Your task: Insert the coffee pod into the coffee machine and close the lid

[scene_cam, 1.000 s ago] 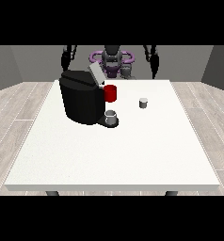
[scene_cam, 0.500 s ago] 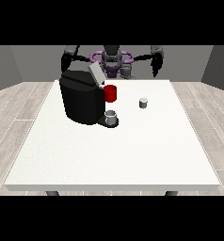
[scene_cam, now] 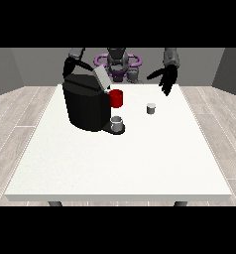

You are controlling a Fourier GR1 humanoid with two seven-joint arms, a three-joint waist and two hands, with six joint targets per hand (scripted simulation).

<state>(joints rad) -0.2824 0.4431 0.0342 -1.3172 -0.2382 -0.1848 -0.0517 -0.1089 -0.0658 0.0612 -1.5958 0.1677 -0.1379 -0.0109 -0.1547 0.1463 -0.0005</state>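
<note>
While the pod [scene_cam: 150, 108] sits untouched on the table [scene_cam: 115, 163], these notes cover the reach phase only.

Pod: small grey cylinder, upright, right of the machine [scene_cam: 85, 105] and well apart from it.
Machine: black body at the table's left rear; lid [scene_cam: 102, 79] tilted up, so the slot appears open. A red part [scene_cam: 116, 98] shows at its front and a grey cup [scene_cam: 117, 123] stands on its base.
Hand at view's right [scene_cam: 166, 79]: fingers spread wide and relaxed, holding nothing, above the table's far edge, near the pod but apart from it.
Hand at view's left [scene_cam: 69, 65]: mostly behind the machine; finger state cannot be told.
Change: across the last second the arm at the view's right has swung out from beside the torso and lowered its hand towards the pod; pod, machine and cup have not moved.
Meaning: judged as approach under way, grasp not yet made. Insertion and lid closing both remain.
</note>
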